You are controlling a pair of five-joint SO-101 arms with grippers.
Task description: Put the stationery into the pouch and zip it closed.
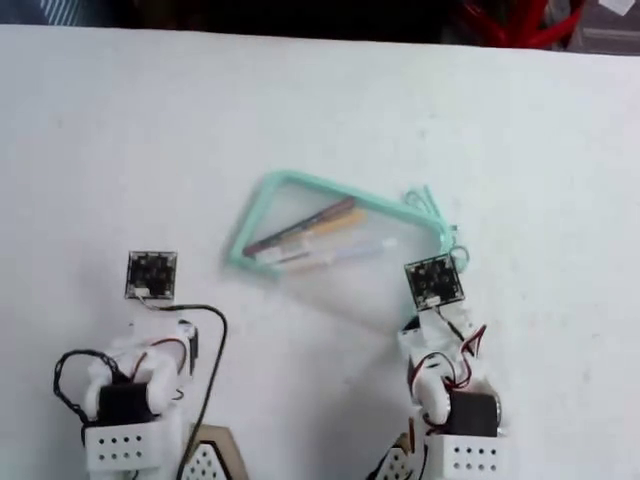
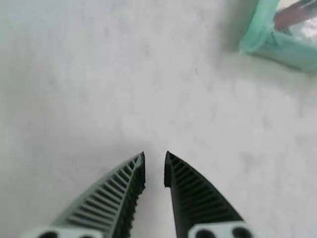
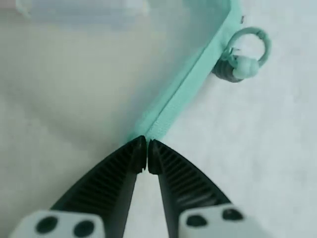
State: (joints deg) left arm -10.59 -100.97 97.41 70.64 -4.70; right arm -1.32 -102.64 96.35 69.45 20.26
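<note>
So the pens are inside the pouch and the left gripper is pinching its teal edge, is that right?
Not quite. The pens are inside the pouch, but it is the right gripper that pinches its teal edge, as the right wrist view shows. The left gripper hangs over bare table beside the pouch's corner.

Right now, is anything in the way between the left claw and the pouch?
No, nothing that I can see. Just bare table lies between the left gripper and the nearest corner of the pouch.
</note>
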